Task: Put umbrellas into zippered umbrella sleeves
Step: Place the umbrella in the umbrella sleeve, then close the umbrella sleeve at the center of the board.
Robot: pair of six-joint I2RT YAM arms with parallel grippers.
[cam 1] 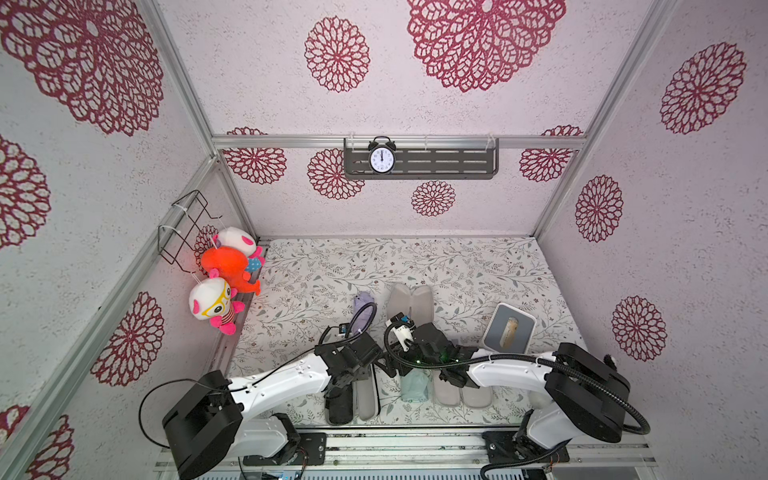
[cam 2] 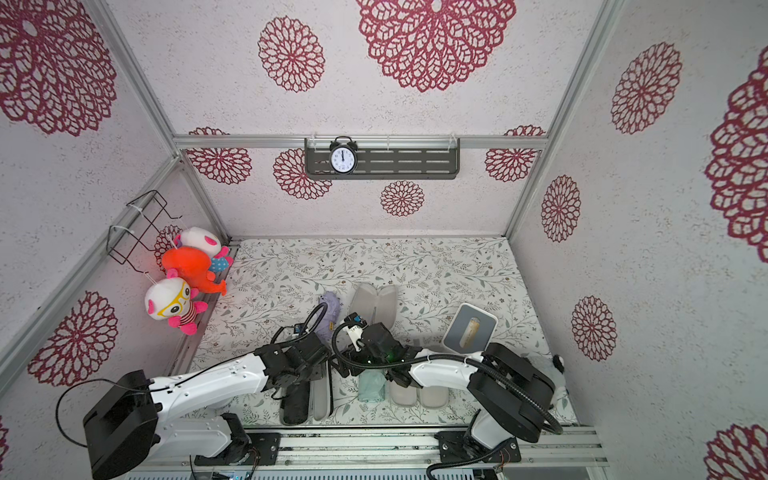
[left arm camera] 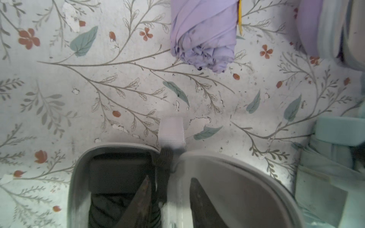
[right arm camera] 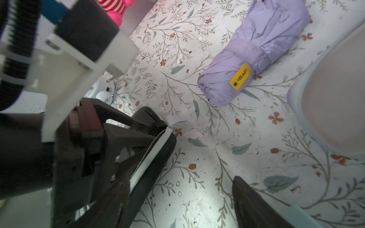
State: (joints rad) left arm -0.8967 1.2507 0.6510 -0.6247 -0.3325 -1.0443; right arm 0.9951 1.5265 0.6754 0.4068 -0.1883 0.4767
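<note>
Nearest the robot, the black umbrella (left arm camera: 110, 201) is lying in one half of the open black sleeve (left arm camera: 79, 177). The left gripper (left arm camera: 169, 178) is hanging right over it with its jaws partly apart, one finger above the fabric and the other above the empty grey-lined half, gripping nothing that shows. The likely trouble is here: if the fingers are catching a fold as they lift, the soft bundle may be coming up with them or ending up bulging over the rim, where the zip would snag it. The pale ribbon tab (left arm camera: 171, 132) at the hinge end could also be getting trapped once the halves fold together. Just beside the black sleeve the mint umbrella (cam 1: 415, 384) is resting on the table, with the open mint sleeve (cam 1: 478, 397) on its other side, and the wrists are crowding above them. The right gripper (right arm camera: 180, 183) is hovering wide open and empty close to the left arm (right arm camera: 79, 148), so a sideways move risks the two knocking together or shoving the black shell. Farther out, the lilac umbrella (right arm camera: 254, 57) is lying loose near the open lilac sleeve (cam 1: 409, 299); a careless reach could be rolling it away from its case.
</note>
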